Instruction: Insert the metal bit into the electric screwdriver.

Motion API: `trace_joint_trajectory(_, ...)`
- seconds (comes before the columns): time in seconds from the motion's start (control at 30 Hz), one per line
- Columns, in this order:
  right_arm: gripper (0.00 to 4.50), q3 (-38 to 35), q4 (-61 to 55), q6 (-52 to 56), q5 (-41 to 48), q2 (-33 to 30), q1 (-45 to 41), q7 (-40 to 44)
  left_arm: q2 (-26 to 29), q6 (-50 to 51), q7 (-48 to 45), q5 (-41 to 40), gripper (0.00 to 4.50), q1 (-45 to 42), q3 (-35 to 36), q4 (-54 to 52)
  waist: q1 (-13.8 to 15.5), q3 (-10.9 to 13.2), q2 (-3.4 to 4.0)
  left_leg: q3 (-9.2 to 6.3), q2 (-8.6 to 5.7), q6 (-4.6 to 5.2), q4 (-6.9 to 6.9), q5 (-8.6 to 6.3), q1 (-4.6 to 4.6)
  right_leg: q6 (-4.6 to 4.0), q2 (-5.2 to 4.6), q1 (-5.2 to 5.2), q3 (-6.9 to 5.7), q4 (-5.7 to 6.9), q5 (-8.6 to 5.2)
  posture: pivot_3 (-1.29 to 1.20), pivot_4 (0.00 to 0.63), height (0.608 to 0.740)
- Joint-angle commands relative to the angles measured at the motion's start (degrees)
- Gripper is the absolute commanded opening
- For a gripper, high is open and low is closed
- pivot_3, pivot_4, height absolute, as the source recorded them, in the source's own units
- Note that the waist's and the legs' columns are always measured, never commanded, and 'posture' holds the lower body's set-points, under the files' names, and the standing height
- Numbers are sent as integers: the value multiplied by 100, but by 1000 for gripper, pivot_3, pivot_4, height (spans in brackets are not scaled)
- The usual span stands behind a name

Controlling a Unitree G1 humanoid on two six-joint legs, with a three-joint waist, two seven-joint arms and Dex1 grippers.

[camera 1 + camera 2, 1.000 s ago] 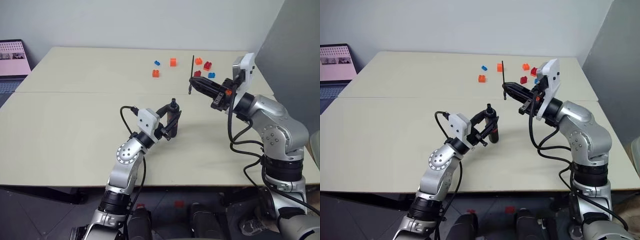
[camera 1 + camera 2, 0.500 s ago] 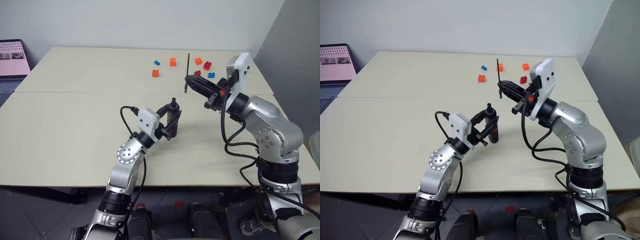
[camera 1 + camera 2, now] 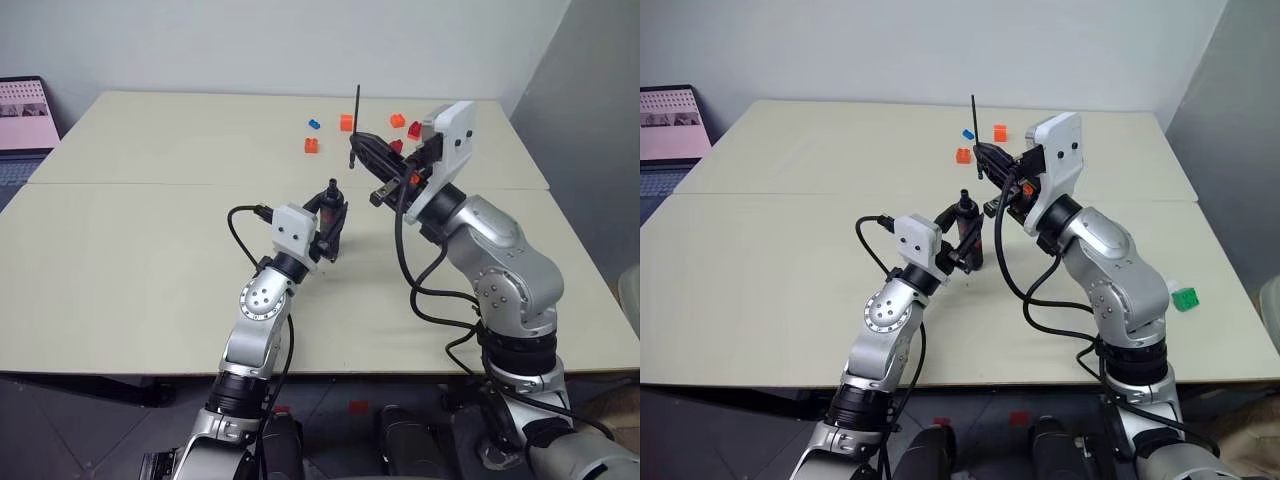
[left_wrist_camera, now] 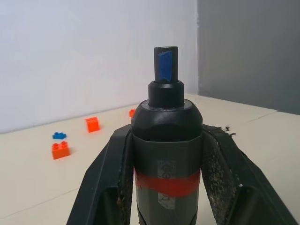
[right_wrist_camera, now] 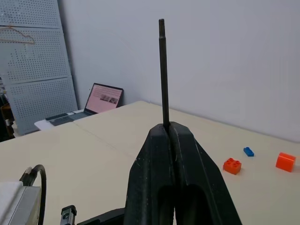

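The electric screwdriver (image 3: 331,218), black with a red band, stands upright above the table, nose up, and my left gripper (image 3: 334,212) is shut on its body. From the left wrist, the black fingers (image 4: 112,159) flank the screwdriver (image 4: 166,154) on both sides. My right gripper (image 3: 360,150) is shut on the metal bit (image 3: 357,115), a thin dark rod held nearly upright. The bit (image 5: 162,70) rises from between the closed fingertips (image 5: 161,136). The bit's lower end hangs just above and to the right of the screwdriver's nose (image 3: 963,196), apart from it.
Small orange (image 3: 311,146), blue (image 3: 314,125) and red (image 3: 413,130) bricks lie scattered at the back of the table. A green brick (image 3: 1185,297) sits near the right edge. A laptop (image 3: 25,115) stands off the table's far left corner.
My right gripper has carried the bit leftward, from over the bricks to just beside the screwdriver's nose. The left wrist has turned, setting the screwdriver more upright.
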Motion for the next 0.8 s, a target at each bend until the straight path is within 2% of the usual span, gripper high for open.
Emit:
trace_joint_trajectory(0.03,0,92,-58,-134,-167,174,-150,-276,-57,-252,121,124,1642,-124,-20,-37,-1,0,0,0,0,0,-1,0,0,0,0,-1,0,0,0,0,150,740)
trace_joint_trajectory(0.4,0,355,-101,-13,-408,611,-198,-658,-87,-316,320,250,1642,-147,-29,130,-6,0,0,0,0,0,-11,0,3,-2,0,-5,0,2,-1,0,150,740)
trace_joint_trajectory(0.8,0,532,-6,-165,-658,703,-103,-695,-83,-304,372,286,1642,-136,-52,93,-15,0,0,0,1,0,-18,0,3,-3,0,-9,-1,0,-2,0,150,740)
